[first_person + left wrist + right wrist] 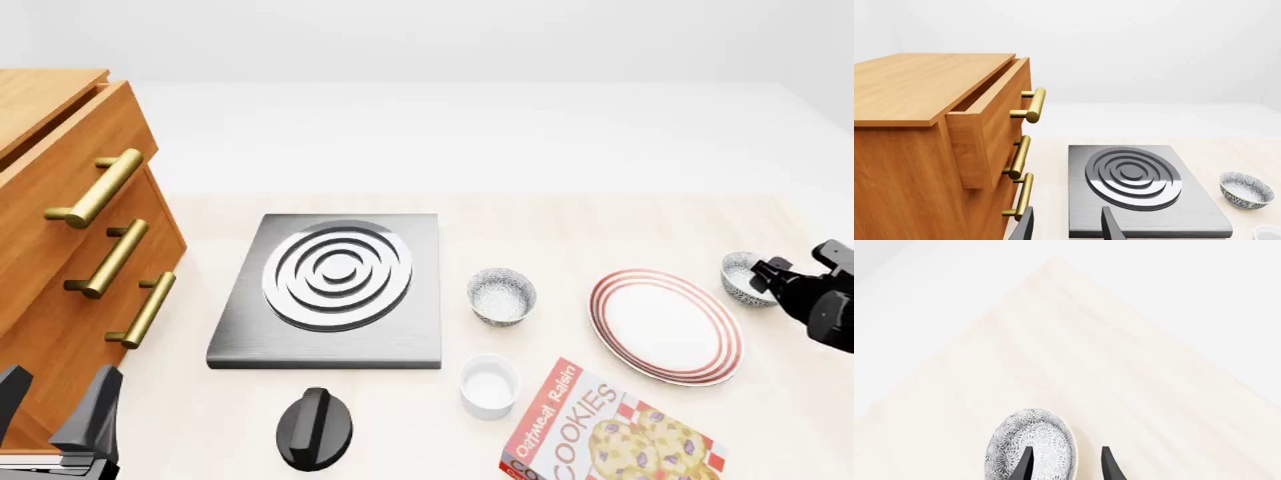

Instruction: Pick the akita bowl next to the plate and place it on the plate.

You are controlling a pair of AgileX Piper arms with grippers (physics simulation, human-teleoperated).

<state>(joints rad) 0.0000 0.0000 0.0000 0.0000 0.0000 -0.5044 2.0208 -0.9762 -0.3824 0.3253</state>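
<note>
Right gripper (1066,464) straddling akita bowl (742,277) rim, jaws apart, right of plate (665,326), left gripper (1066,226) spread, idle

1. Bare table (561,225) lies beyond the plate (665,326), giving free passage there.
2. The speckled bowl (742,276) sits just beside the plate's right edge, close against the right gripper (771,277).
3. Near the plate's front, a cookie box (607,432) and white cup (489,384) crowd the approach.
4. A second bowl (502,296) stands between stove (334,345) and plate.
</note>
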